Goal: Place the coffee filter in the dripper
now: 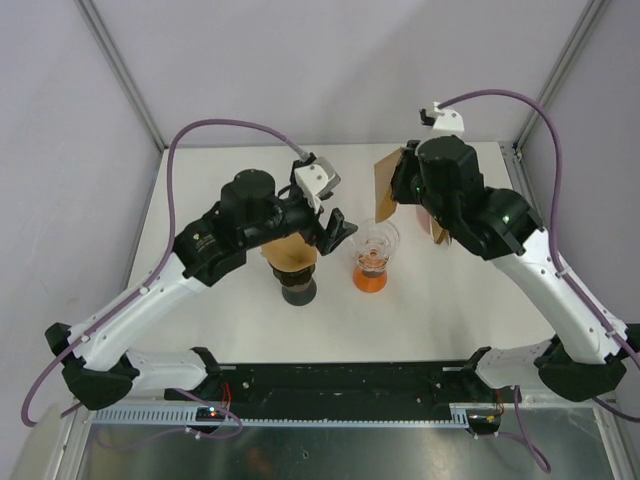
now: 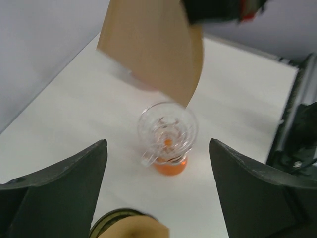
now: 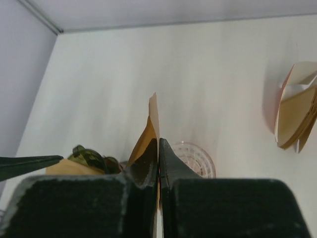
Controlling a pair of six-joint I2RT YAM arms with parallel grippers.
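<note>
my right gripper has its 2 fingers pressed together on the coffee filter, held in the air just beyond the dripper mid-bench. my left gripper hangs spread nearby.

Item: my pincer, jaws pressed together on a brown filter, held edge-on and sticking out past the tips. Just beyond the tips, to the right: clear dripper. Far right: filter stack on white table.

Left arm reaches inward, jaws spread wide; right arm jaws pinched shut.
</note>
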